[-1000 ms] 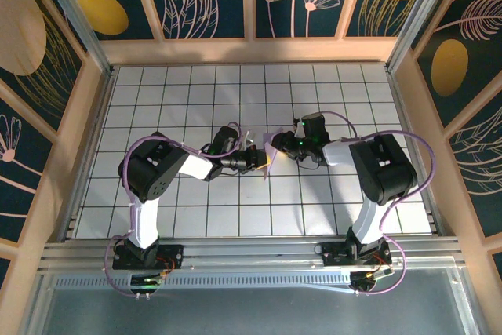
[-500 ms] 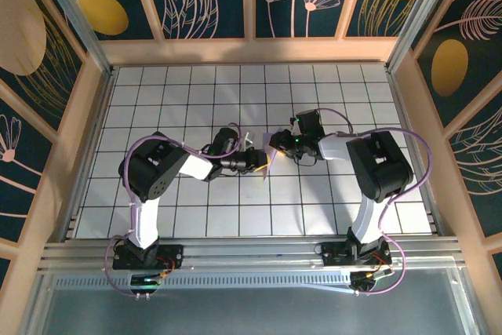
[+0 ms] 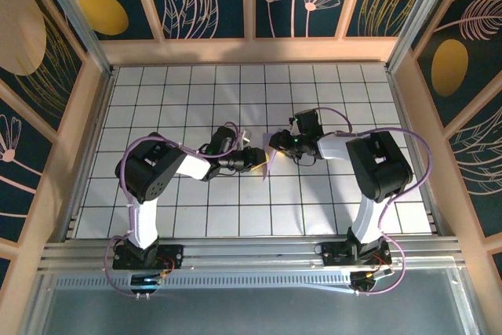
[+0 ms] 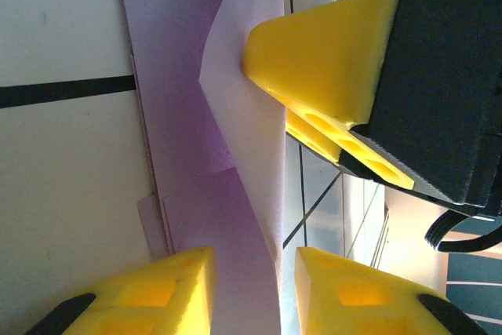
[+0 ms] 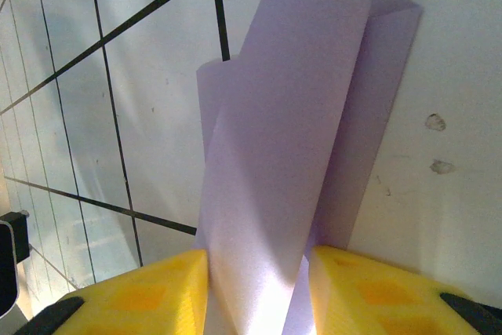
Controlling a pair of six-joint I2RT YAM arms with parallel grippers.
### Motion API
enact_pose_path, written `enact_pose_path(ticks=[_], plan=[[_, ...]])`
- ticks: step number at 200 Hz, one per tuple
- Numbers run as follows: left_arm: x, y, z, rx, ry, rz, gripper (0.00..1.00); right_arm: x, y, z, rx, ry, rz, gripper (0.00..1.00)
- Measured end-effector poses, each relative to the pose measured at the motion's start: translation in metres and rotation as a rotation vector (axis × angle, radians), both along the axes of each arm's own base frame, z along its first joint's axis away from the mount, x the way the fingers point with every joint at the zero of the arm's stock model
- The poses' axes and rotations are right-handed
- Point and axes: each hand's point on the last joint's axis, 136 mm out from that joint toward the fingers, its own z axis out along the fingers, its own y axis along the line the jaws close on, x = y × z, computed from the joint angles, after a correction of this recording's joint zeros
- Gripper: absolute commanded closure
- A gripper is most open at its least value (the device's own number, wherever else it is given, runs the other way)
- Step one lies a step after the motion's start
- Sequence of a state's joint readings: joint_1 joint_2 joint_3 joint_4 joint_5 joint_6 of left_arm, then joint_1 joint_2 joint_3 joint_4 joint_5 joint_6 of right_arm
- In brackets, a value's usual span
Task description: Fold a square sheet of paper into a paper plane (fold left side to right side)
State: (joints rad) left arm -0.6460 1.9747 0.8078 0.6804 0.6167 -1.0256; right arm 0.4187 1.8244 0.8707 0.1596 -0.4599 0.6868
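Bolted at the near edge: two arm bases, both arms bent inward. Found at mid-surface point(image 3: 157, 107): left end effector point(image 3: 261, 159) and right end effector point(image 3: 274, 143), tips just beside each other, with the lavender paper point(image 3: 268, 165) between them.

Left wrist view: left end effector point(image 4: 252, 260) set narrow around the paper point(image 4: 235, 217). Touches the sheet with one finger point(image 4: 157, 292); shows a thin sliver of gap at the other. Cannot tell whether clamped. Farther on, one yellow finger point(image 4: 321, 60) of the right end effector pressed against the paper's pale flap.

Right wrist view: right end effector point(image 5: 259, 260) closed narrow on the paper point(image 5: 274, 154), the sheet filling the gap. Beyond the fingers, folded in overlapping creased layers, far end seen against a white tile.
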Motion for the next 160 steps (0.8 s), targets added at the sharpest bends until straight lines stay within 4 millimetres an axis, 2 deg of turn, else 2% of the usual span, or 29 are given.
enact_pose_path(ticks=[87, 160], plan=[[0.013, -0.003, 0.0, 0.009, -0.018, 0.03, 0.92, 0.0, 0.0, 0.0, -0.009, 0.001, -0.002, 0.61], [0.015, 0.0, -0.011, 0.056, 0.012, 0.055, 0.97, 0.0, 0.0, -0.001, -0.025, -0.005, 0.009, 0.61]])
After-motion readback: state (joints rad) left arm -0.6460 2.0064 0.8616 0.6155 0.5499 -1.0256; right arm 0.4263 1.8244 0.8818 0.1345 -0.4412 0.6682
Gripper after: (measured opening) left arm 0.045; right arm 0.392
